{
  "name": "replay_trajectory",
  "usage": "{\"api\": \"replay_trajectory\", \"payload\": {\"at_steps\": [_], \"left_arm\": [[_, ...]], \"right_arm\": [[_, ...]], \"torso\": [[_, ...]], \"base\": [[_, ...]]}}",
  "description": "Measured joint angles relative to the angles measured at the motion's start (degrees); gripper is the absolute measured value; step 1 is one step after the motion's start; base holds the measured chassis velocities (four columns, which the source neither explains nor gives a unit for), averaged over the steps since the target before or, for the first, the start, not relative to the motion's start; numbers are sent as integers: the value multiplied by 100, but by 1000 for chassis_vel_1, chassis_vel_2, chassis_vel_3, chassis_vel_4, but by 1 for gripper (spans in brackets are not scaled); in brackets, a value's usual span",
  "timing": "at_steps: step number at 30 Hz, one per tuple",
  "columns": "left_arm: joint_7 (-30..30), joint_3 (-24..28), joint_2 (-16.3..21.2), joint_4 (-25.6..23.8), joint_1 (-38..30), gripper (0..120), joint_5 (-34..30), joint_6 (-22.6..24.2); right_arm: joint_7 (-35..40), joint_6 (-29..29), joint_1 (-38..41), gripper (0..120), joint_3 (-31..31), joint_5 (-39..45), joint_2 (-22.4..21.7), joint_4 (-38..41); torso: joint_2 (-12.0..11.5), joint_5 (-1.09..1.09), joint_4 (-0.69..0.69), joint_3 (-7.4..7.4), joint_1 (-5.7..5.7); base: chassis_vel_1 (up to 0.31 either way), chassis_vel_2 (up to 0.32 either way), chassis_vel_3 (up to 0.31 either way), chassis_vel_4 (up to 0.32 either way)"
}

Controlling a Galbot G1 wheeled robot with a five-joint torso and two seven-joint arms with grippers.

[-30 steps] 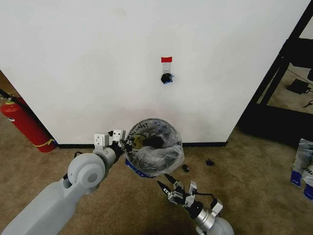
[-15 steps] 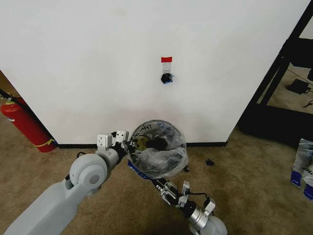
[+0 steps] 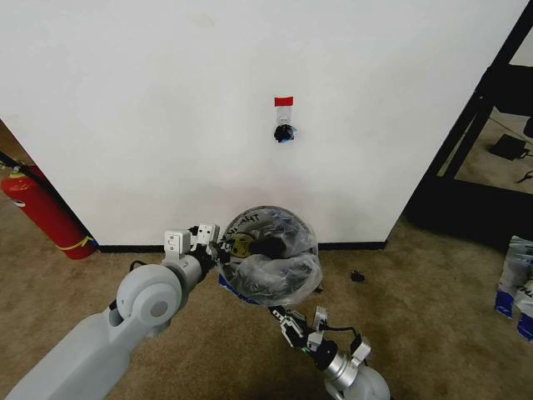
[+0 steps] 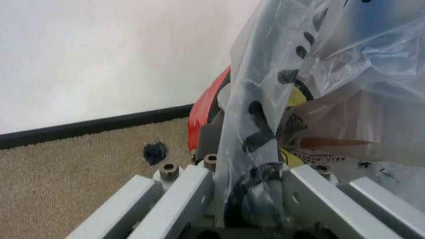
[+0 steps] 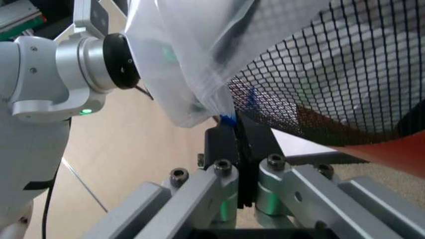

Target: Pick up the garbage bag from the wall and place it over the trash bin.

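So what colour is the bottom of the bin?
Red. The trash bin has a red base, clearest in the left wrist view beside the garbage bag.

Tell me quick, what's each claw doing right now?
Left claw: shut on the garbage bag at the trash bin.
Right claw: shut on the bag's lower edge.

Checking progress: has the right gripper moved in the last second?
Yes. The right gripper moved a little to the left, up to the translucent white garbage bag.

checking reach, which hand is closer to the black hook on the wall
Left. The left hand sits at the trash bin's left side, clamped on the garbage bag, below the hook. The right hand grips the bag's front edge, farther out from the wall.
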Motion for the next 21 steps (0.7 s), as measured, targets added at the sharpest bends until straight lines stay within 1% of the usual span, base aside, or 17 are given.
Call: {"api": "replay_trajectory", "payload": {"at_steps": [5, 12, 21], "left_arm": [[-1, -34, 12, -121, 70, 0, 1, 0], [-2, -113, 24, -510, 265, 0, -5, 34], [2, -127, 36, -621, 322, 0, -6, 65]], "right_arm": [[95, 94, -6, 0, 40, -251, 6, -116], [426, 241, 25, 0, 44, -543, 39, -405], [513, 379, 45, 0, 146, -626, 27, -530]], "torso": [[0, 0, 0, 0, 0], [0, 1, 0, 0, 0], [0, 1, 0, 0, 0]], "base": [[0, 0, 0, 0], [0, 0, 0, 0], [0, 0, 0, 0]]}}
